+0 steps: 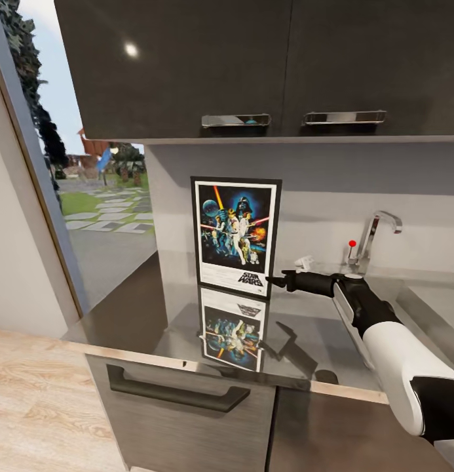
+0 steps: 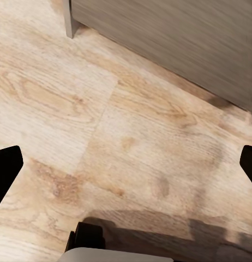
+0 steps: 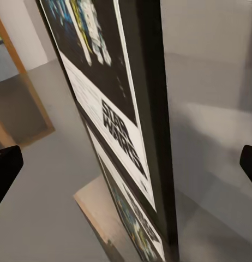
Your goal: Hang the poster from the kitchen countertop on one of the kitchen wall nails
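Right end effector (image 1: 271, 280) wide open at poster (image 1: 236, 235) edge, poster standing on shiny worktop (image 1: 128, 308); push too hard, poster tips or slides; bad grip, poster drops

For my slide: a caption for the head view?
Right claw reaches the poster's lower edge on the glossy countertop.
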